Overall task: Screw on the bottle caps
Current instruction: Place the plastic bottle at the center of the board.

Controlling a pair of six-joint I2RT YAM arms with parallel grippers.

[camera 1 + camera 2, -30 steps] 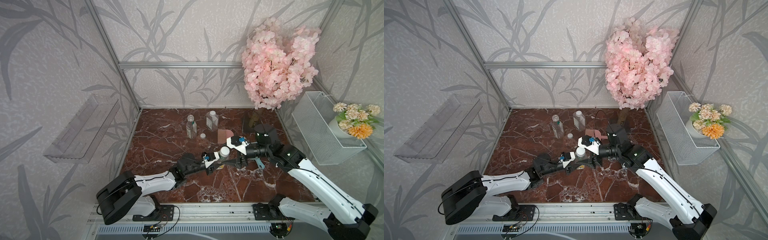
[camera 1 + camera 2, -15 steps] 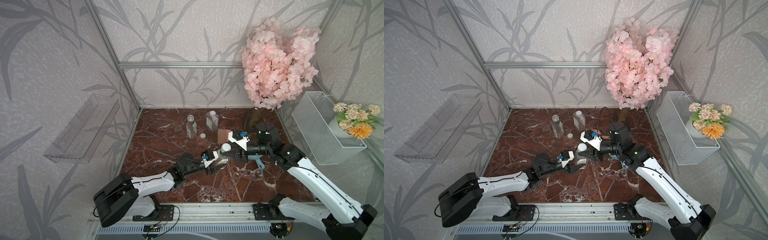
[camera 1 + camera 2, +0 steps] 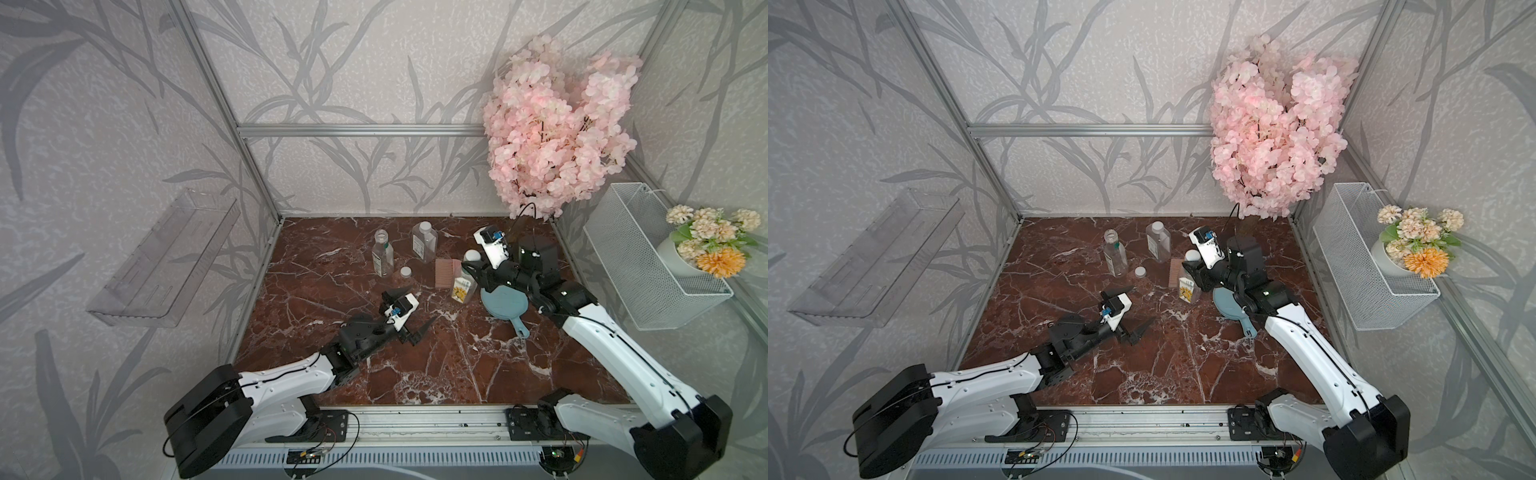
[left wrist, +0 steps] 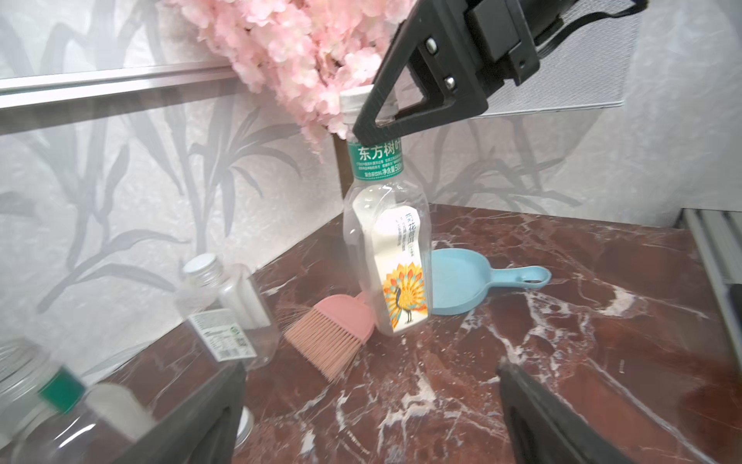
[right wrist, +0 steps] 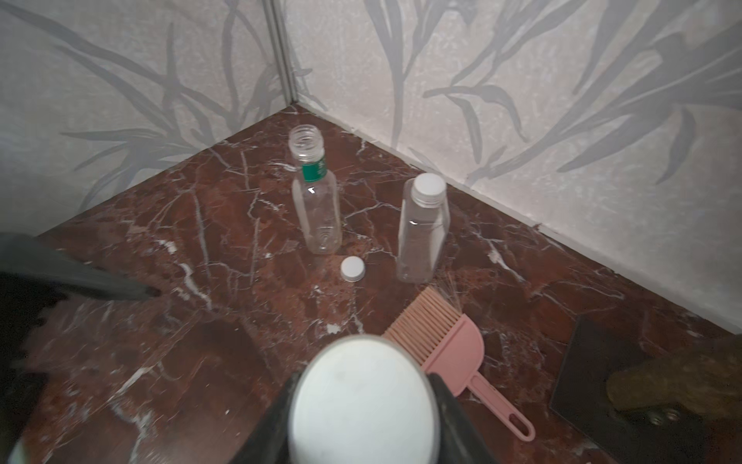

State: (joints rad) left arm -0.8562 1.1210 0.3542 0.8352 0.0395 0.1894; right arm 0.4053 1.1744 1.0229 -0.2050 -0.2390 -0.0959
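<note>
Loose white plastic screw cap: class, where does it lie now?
In both top views the white cap lies toward the back of the red marble table, between the uncapped round clear plastic bottle and the pink brush.

Stretches the left arm (image 3: 291,380) low from the front left corner of the table (image 3: 332,257) toward its middle, left gripper (image 3: 422,303) spread wide and empty. Bends the right arm (image 3: 623,353) up from the front right corner toward the back right, right gripper (image 3: 473,265) clamped on a bottle cap (image 5: 361,401).
</note>
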